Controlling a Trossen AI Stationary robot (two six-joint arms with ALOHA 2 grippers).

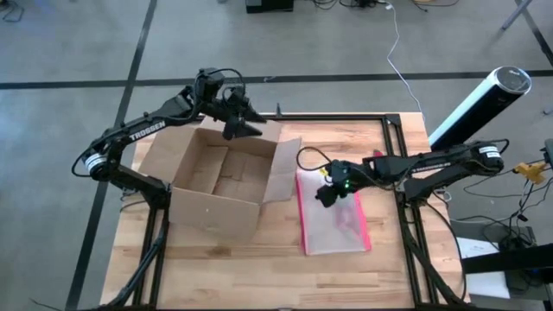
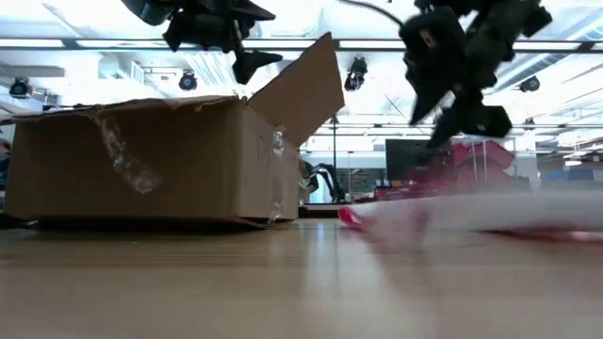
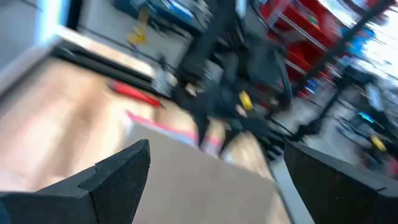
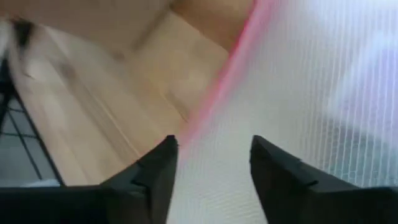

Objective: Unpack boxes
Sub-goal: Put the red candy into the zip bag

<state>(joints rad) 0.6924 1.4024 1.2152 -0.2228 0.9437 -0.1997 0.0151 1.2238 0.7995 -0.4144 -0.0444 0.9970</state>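
Observation:
The brown cardboard box [image 1: 220,177] stands open on the left half of the table, resting on its bottom with its flaps spread outward; clear tape hangs on its side [image 2: 127,160]. My left gripper [image 1: 244,123] hovers open above the box's far right corner, near the raised right flap [image 2: 301,80]. A translucent pouch with pink edges [image 1: 335,220] lies flat on the table to the right of the box. My right gripper [image 1: 328,192] is open above the pouch's far left part, over its pink edge [image 4: 217,93], and clear of it in the low view [image 2: 462,118].
A black-and-white cylinder [image 1: 479,104] stands beyond the table's far right corner. The table's black frame [image 1: 346,117] runs along the far edge. Bare wood [image 1: 259,276] lies along the near edge in front of the box and pouch.

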